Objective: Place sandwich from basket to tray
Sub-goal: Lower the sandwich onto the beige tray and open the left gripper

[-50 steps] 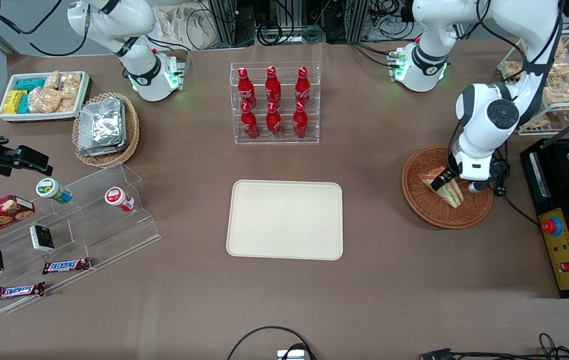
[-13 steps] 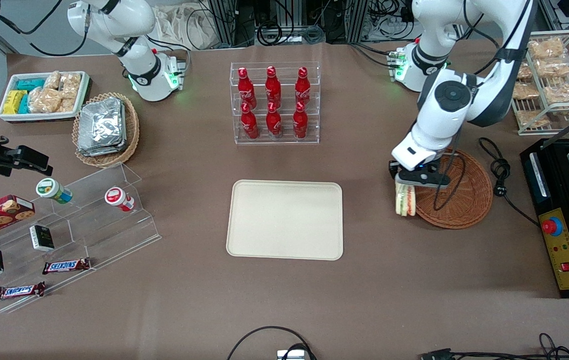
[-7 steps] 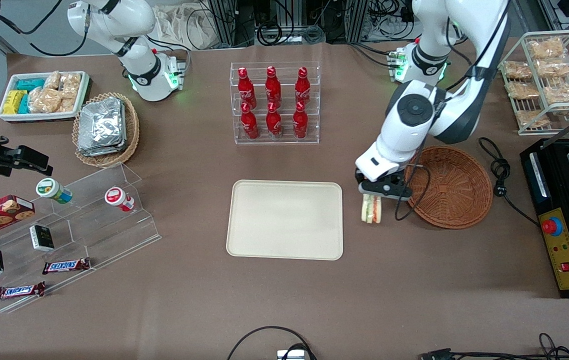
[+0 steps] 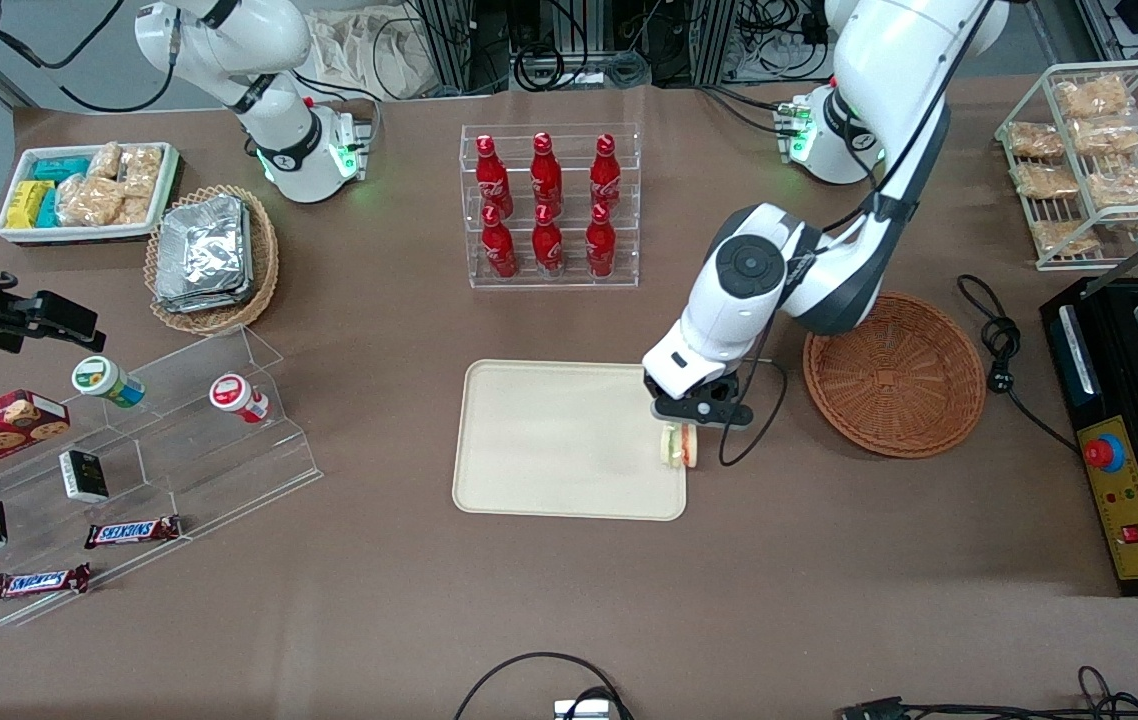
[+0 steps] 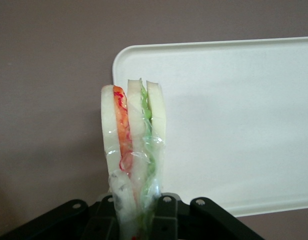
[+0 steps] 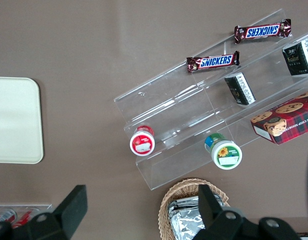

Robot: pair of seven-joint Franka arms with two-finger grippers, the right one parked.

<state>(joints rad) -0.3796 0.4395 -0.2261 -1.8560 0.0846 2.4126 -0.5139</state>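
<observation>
Jaws [image 4: 679,425] pinch sandwich [image 4: 678,446] by its top; wedge hangs cut edge down above tray [image 4: 559,440], at tray's 3 o'clock rim on the front view. Basket [image 4: 895,372] sits on desk [image 4: 829,560], well apart, toward working arm's end.

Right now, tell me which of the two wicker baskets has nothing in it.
The reddish-brown basket beside the tray holds nothing. The lighter tan basket holds foil packets. The gripper holds the sandwich over the tray's edge.
</observation>
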